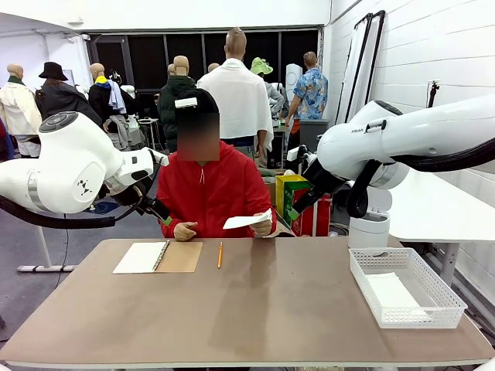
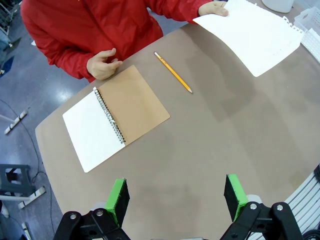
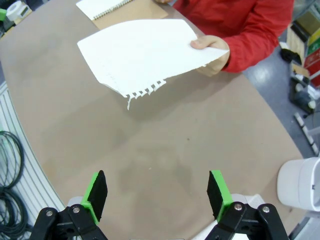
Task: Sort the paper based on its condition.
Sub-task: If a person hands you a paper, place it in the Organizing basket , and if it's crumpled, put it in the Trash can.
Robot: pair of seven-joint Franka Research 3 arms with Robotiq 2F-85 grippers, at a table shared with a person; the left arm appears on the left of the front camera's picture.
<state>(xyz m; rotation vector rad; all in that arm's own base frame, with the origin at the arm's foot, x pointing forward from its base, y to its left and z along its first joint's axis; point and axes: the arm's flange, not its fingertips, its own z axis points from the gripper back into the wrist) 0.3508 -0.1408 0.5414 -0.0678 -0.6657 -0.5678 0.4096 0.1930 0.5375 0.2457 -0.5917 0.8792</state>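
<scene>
The paper, a smooth white sheet with a torn perforated edge, hangs above the table, pinched at one corner by the person's hand. Its long axis runs out from that hand, torn edge pointing away from the person. Both the left gripper and right gripper hover with jaws spread, gripping nothing.

Smooth white paper sheet with torn perforated edge, matt brown table, white plastic mesh basket
</scene>
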